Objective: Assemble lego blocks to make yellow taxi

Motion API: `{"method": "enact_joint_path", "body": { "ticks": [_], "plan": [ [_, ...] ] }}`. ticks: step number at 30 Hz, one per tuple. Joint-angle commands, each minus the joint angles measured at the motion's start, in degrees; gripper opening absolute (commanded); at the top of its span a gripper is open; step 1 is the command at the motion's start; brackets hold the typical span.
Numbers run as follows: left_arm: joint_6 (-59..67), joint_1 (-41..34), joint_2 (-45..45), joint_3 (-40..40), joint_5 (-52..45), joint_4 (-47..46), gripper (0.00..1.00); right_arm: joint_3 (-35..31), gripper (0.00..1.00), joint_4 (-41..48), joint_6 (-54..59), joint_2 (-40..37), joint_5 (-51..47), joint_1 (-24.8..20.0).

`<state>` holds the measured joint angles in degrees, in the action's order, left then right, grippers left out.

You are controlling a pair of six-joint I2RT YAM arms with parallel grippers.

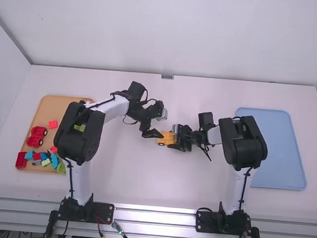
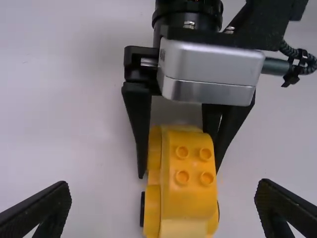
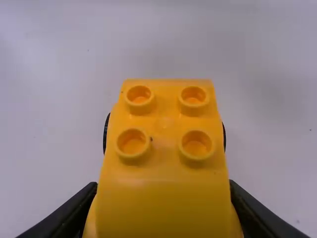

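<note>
Near the middle of the table, the yellow taxi [image 1: 163,140] stands between the two grippers. My left gripper [image 1: 156,134] is beside its left end; in the left wrist view this gripper [image 2: 166,203] is open, its fingers wide apart on either side of the taxi [image 2: 188,173] without touching it. My right gripper [image 1: 174,140] holds the taxi's other end. In the right wrist view the right gripper [image 3: 162,208] is shut on the sides of the taxi [image 3: 163,173], whose four-studded top faces up. Dark wheels show at its sides.
At the left an orange tray [image 1: 51,101] holds red, blue and green blocks, partly behind the left arm. A blue tray [image 1: 281,155] lies at the right, behind the right arm's elbow.
</note>
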<state>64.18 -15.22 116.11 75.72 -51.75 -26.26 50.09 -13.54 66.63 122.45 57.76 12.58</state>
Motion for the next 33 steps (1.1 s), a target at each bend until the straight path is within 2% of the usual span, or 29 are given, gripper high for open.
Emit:
{"method": "enact_joint_path", "body": {
  "ticks": [1, 2, 3, 5, 6, 7, 8, 9, 13, 16, 22, 28, 33],
  "plan": [
    [-4.57, 0.55, -1.40, -0.44, 0.22, 0.42, 0.99, -0.55, 0.38, 0.35, 0.04, 1.01, -2.10, -0.15],
    [-4.85, 0.55, -1.40, -0.35, 0.24, 0.85, 0.99, -0.55, 0.38, 0.35, 0.04, 1.01, -2.10, -0.15],
    [-4.81, 0.52, -1.40, -0.35, 0.24, 1.11, 0.86, -0.55, 0.38, 0.35, 0.02, 1.01, -2.12, -0.15],
    [-4.83, 0.52, -1.40, -0.37, 0.17, 1.31, 0.50, -0.55, 0.38, 0.35, 0.02, 1.01, -2.12, -0.15],
    [-4.83, 0.52, -1.40, -0.37, 0.17, 1.29, 0.46, -0.55, 0.38, 0.33, 0.02, 1.01, -2.12, -0.15],
    [-4.79, 0.55, -1.40, -0.37, 0.17, 1.07, 0.31, -0.55, 0.38, 0.35, 0.04, 1.01, -2.12, -0.15],
    [-4.81, 0.52, -1.40, -0.37, 0.11, 0.68, 0.09, -0.55, 0.38, 0.35, 0.02, 1.01, -2.12, -0.15],
    [-4.79, 0.48, -1.40, -0.39, -0.22, 0.50, 0.02, -0.55, 0.38, 0.35, 0.00, 1.01, -2.10, -0.15],
    [3.04, -0.68, -1.40, -1.51, -3.98, -1.42, 0.02, -0.55, 0.37, 0.37, 0.02, 1.01, -2.10, -0.15],
    [4.20, -0.92, -1.40, -3.52, -6.12, 1.01, 0.02, -0.55, 0.37, 0.39, 0.02, 1.01, -2.12, -0.15],
    [-3.43, -0.92, -1.40, -8.28, -6.56, 13.33, 0.02, -0.55, 0.37, 0.46, -0.42, 1.01, -2.12, -0.15],
    [-4.87, -2.97, -1.40, -11.34, -7.15, 19.45, 0.02, -0.55, 0.37, 0.52, -0.39, 1.01, -2.12, -0.15],
    [-10.67, -5.22, -1.40, -12.04, 0.83, 22.23, 0.02, -0.55, 0.37, 0.52, -0.42, 1.01, -2.12, -0.15]
  ]
}}
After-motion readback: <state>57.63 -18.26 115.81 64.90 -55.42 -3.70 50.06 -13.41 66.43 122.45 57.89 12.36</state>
